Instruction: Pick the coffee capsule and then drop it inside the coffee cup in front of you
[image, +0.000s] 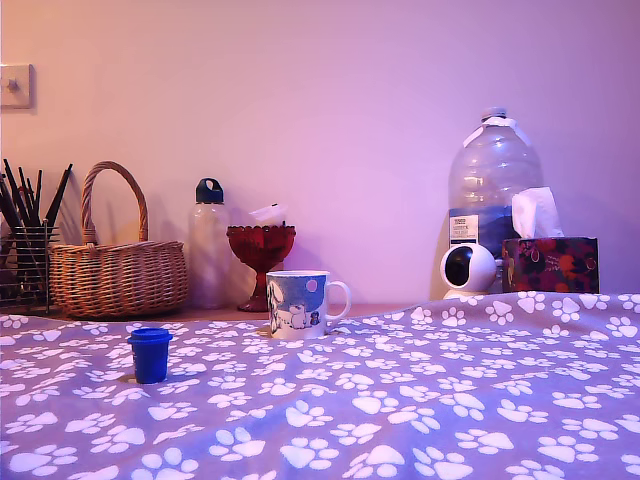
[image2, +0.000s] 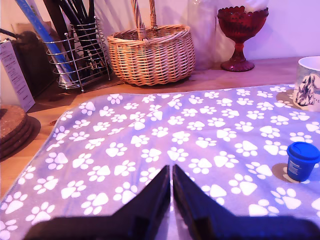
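Observation:
The coffee capsule (image: 150, 354) (image2: 301, 160) is a small dark blue pod standing rim-up on the paw-print cloth, toward the exterior view's left. The coffee cup (image: 300, 303) (image2: 310, 83) is a white mug with blue cartoon print and a pink dot, upright behind the capsule, its handle toward the exterior view's right. My gripper (image2: 171, 172) shows only in the wrist view. Its black fingers are pressed together with nothing between them, low over the cloth and well apart from the capsule. The arm is absent from the exterior view.
Along the back wall stand a wire holder with dark sticks (image: 25, 262) (image2: 75, 55), a wicker basket (image: 115, 270) (image2: 152, 52), a clear bottle (image: 208, 245), a red glass goblet (image: 261, 258) (image2: 241, 35), a large water jug (image: 492, 190), a white round camera (image: 467, 268) and a tissue box (image: 549, 262). Cork coasters (image2: 15, 130) lie beside the cloth.

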